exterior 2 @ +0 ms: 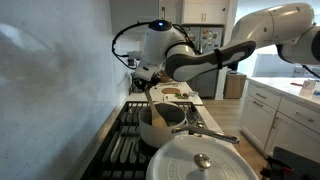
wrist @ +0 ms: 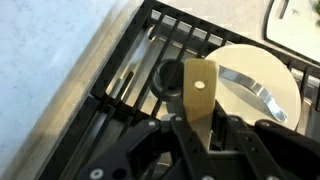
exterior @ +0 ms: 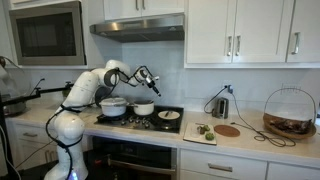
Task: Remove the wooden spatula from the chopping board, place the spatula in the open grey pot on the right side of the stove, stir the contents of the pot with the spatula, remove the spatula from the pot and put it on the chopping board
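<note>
**Hidden / unclear**
- Wrist view: gripper [wrist: 200,140] is cut off at the 6 o'clock edge. Only dark finger frames show, and the tips are blurred.
- Wooden spatula [wrist: 200,92]: lower handle runs into the claw, blade hidden.
- Flat lid at 3 o'clock in wrist view: partly covered by the claw. It is pale w/ one curved shiny strip.
- In an exterior view the gripper [exterior: 151,80] is v. small, and the spatula can't be separated from it there.
- In an exterior view the gripper [exterior 2: 148,80] hangs below the arm [exterior 2: 230,50], detail soft. A lid [exterior 2: 205,160] fills the 6 o'clock foreground, cut by the frame.

**Task item, appearance**
- Light tan wood, flat, narrow handle widening to a squarish end w/ rounded corners.
- Handle end points to 12 o'clock in wrist view.

**Claw**
- Nearly closed, fingers pinching the handle from both sides. Holds the spatula, nothing else.

**Location**
- Spatula is off the board, held over the stove.
- Wrist view: handle end is over the black grate [wrist: 130,80], w/ the round burner [wrist: 170,78] at its 9 o'clock and the lid at its 3 o'clock. Handle edge overlaps the lid rim in the pic; actual contact can't be told.
- In an exterior view the gripper sits at 12 o'clock of the grey pot [exterior: 144,108]. Larger pot [exterior: 113,105] is at that pot's 9 o'clock and the pan [exterior: 168,115] at its 3 o'clock.
- Chopping board [exterior: 199,132] is further out toward 3 o'clock on the counter, well apart from the claw.
- In an exterior view the grey pot [exterior 2: 160,125] stands open-topped at the lid's 12 o'clock.
</note>
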Controlling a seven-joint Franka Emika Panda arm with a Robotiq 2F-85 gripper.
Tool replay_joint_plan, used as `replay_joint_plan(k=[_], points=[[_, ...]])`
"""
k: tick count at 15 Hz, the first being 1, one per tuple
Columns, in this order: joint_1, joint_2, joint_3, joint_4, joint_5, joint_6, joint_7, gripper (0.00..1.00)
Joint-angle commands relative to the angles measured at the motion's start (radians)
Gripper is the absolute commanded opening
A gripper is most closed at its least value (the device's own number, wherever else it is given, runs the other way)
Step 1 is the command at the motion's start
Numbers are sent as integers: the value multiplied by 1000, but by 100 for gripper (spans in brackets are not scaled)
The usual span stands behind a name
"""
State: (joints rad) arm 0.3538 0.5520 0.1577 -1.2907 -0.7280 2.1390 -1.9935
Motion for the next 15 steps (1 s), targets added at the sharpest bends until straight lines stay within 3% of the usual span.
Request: replay_joint_plan(k=[1,10,15], points=[[12,-65,-10,-51,-55,9,13,7],[6,-204,3,-159,-42,-89,-11,7],[-2,-298,44,-256,-53,-106,-10,7]])
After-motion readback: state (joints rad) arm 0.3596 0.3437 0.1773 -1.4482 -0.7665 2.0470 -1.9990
